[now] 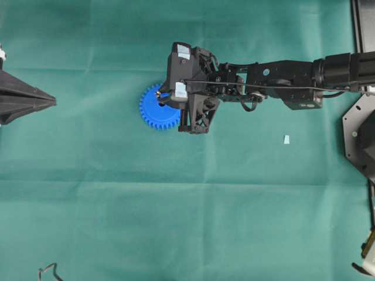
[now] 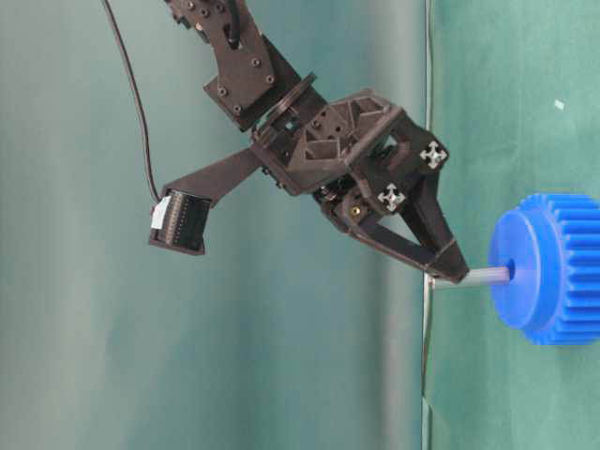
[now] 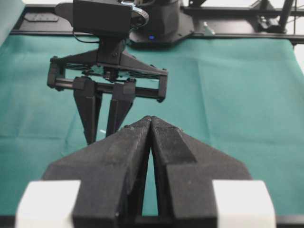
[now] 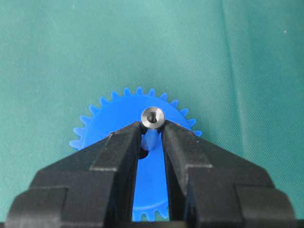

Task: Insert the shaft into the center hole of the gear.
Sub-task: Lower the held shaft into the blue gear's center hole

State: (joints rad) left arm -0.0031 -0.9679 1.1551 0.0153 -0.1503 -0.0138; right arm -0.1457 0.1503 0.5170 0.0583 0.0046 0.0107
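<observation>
From overhead, the right hand [image 1: 171, 98] reaches across the middle and hangs over the blue gear [image 1: 155, 109], which lies flat on the green table [image 1: 187, 222]. The arm hides the gear's right part, but the shaft's end and the center hole can be made out here. The left hand [image 1: 50, 101] sits well apart at the left edge, taking no part. A small pale scrap [image 1: 286, 139] lies on the cloth off to the right.

The table-level view tells the most. The right hand's fingertips [image 2: 450, 267] are clamped on the far end of the shaft [image 2: 478, 277], and the shaft's other end is at the gear's raised hub, beside the still open center hole. Most of the pin's length is exposed between fingertips and hub, and insertion has not started.

The left wrist view shows the left hand's own fingers [image 3: 152, 142] pressed together on nothing, with the right hand in the background.

The right wrist view looks down the pin: its round end face [image 4: 153, 117] sits pinched between the two fingers, with the gear's teeth fanned out behind.

Judging from this, pickup is done; what is left is aligning the shaft and pushing it home, then letting go.
</observation>
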